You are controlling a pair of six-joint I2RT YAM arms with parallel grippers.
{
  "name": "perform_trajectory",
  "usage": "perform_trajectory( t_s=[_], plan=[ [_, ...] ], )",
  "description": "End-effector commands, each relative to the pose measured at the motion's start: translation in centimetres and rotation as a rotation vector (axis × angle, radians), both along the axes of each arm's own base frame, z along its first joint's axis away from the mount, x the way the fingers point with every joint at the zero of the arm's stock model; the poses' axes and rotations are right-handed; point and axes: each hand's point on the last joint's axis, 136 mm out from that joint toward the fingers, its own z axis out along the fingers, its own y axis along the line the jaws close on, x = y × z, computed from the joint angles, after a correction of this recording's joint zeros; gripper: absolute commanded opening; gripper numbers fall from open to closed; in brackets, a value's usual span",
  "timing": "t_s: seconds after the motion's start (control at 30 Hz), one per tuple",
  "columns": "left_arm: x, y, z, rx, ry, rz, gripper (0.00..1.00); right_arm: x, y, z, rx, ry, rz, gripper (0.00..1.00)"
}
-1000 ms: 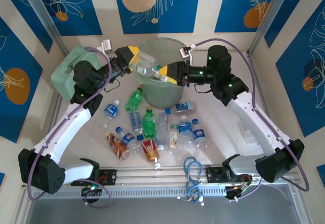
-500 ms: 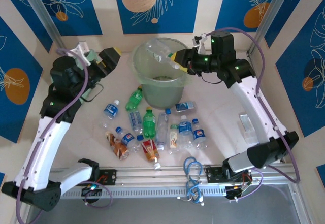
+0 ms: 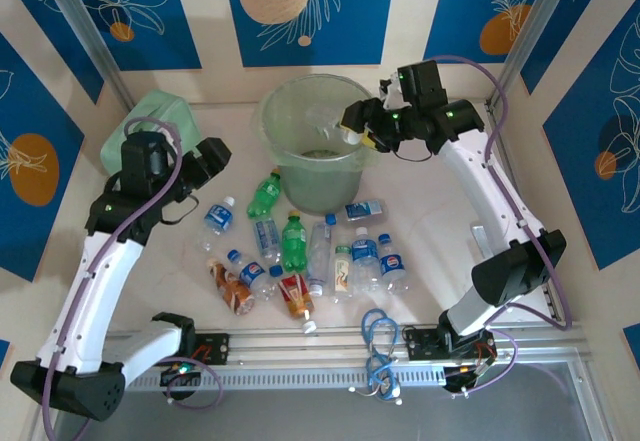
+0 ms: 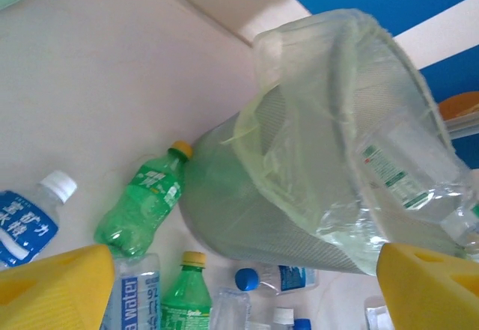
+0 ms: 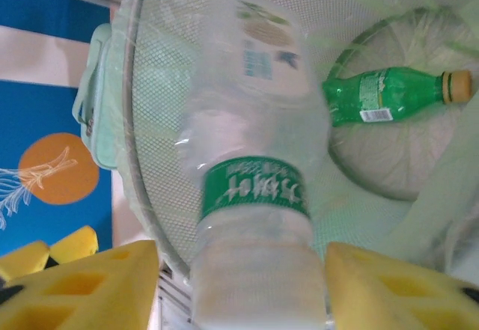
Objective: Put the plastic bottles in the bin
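clock ref: top view, 12 = far wall
bin (image 3: 310, 189): upright at the 12 o'clock end of the table (image 3: 440, 251), thin liner folded over the rim
right gripper (image 3: 352, 131): at the bin rim, about 2 o'clock of it, pointing in over the mouth
right claw: yellow fingers (image 5: 82, 285) apart, wider than the bottle between them; a gap shows on one side, so not clamped
clear bottle (image 5: 254, 188): green band label, blurred, between the right fingers, over the bin opening
inner green bottle (image 5: 389, 94): lying flat on the bin floor, yellow cap
left gripper (image 3: 215, 153): 9 o'clock of the bin, apart from it, over bare table
left claw: spread wide, nothing between the pads
loose bottles (image 3: 320, 251): lying in a cluster at 6 o'clock of the bin, mid-table, between the two arms
outer green bottle (image 3: 265, 194): 7 o'clock of the bin, cap at the bin wall; touching or just beside, can't tell
second green bottle (image 3: 293, 241): middle of the cluster
blue-label bottles (image 3: 365, 259): spread through the cluster, one (image 3: 363, 209) near the bin base at 5 o'clock
red/orange-label bottles (image 3: 295, 296): near edge of the cluster, 6 to 7 o'clock
mint-green case (image 3: 150, 111): far left corner, 9 to 10 o'clock of the bin
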Motion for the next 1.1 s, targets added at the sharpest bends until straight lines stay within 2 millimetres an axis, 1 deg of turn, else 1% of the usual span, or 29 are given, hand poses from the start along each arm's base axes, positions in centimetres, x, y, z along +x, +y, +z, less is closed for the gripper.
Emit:
perform_trajectory(
  t_s=[0.0,0.1,0.17,0.27,0.4,0.43,0.57,0.63,0.73,0.83,0.9,1.07],
  plan=[
    [-0.5,1.2,-3.3,0.031,0.105,0.05,0.93,0.0,-0.4,0.7,-0.018,-0.02,-0.001,0.69],
    [-0.8,1.5,-5.2,0.037,0.151,0.059,0.94,-0.1,-0.4,1.2,-0.017,-0.034,0.0,0.76],
    [-0.9,1.8,-6.4,0.073,0.172,0.058,0.94,-0.3,-0.4,1.7,-0.015,-0.046,0.004,0.78],
    [-0.9,2.5,-9.0,0.155,0.229,0.049,0.95,-0.9,-0.1,2.9,0.006,-0.076,0.019,0.78],
    [-0.3,3.9,-12.5,0.315,0.316,0.028,0.97,-2.6,1.0,4.9,0.037,-0.14,0.057,0.8],
    [0.0,4.1,-13.2,0.349,0.331,0.021,1.0,-3.1,1.3,5.2,0.042,-0.154,0.067,0.8],
    [1.1,4.9,-15.4,0.461,0.392,-0.012,1.0,-5.0,2.2,5.9,0.058,-0.188,0.104,0.82],
    [1.7,5.2,-16.7,0.511,0.43,-0.034,1.0,-6.0,2.6,5.9,0.064,-0.196,0.119,0.82],
    [2.3,5.2,-18.6,0.564,0.497,-0.083,1.0,-6.9,2.5,5.1,0.055,-0.183,0.119,0.83],
    [2.5,4.6,-20.4,0.572,0.565,-0.148,1.0,-7.4,2.1,4.1,0.048,-0.165,0.108,0.83],
    [2.6,4.5,-21.2,0.576,0.592,-0.169,1.0,-7.6,1.9,3.3,0.044,-0.152,0.102,0.83],
    [2.9,4.2,-22.7,0.585,0.626,-0.213,1.0,-8.1,1.5,2.4,0.05,-0.141,0.088,0.84]
  ],
)
